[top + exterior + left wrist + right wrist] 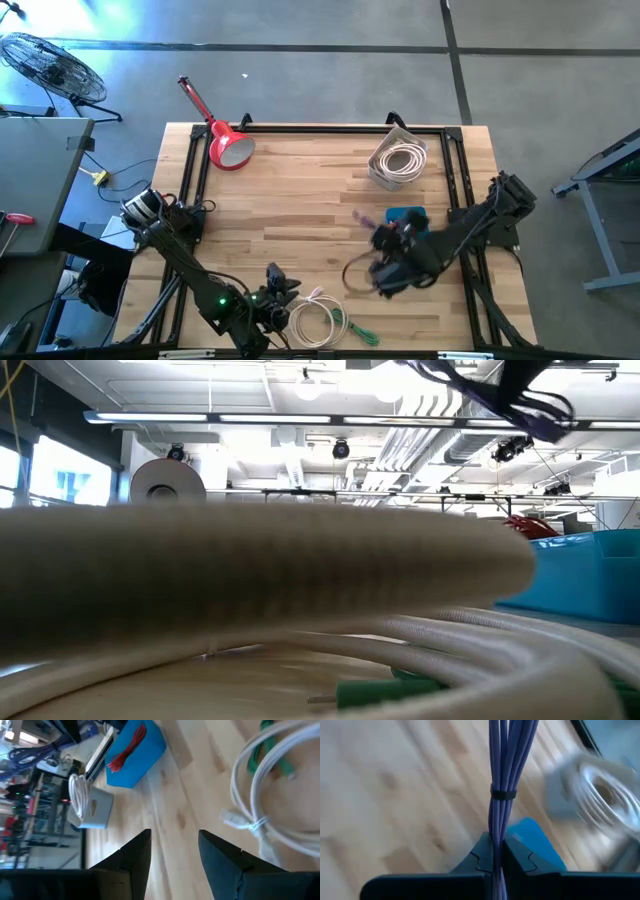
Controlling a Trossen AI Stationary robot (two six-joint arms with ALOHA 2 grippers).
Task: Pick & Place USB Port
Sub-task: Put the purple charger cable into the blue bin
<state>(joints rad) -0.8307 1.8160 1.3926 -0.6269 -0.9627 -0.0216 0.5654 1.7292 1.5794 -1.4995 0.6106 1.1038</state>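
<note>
My right gripper (385, 243) is shut on a bundle of purple cable (506, 755) above the table's right half, next to a blue box (407, 215). The bundle also shows high up in the low view (500, 395). My left gripper (175, 850) is open and empty near the table's near edge, beside a coil of white cable (318, 322) that lies flat on the wood with a green cable (352, 330). The blue box holds red cable (125, 752). My right gripper pinches the purple cable bundle between its two fingers, just behind the black tie (502, 795) around the strands. The strands run out forward along the fingers. The bundle is lifted clear of the table.
A grey box with a coil of white cable (398, 160) stands at the far right. A red long-handled object (225, 143) lies at the far left. A black frame (300, 128) runs round the table. Bare wood shows in the table's middle (300, 220).
</note>
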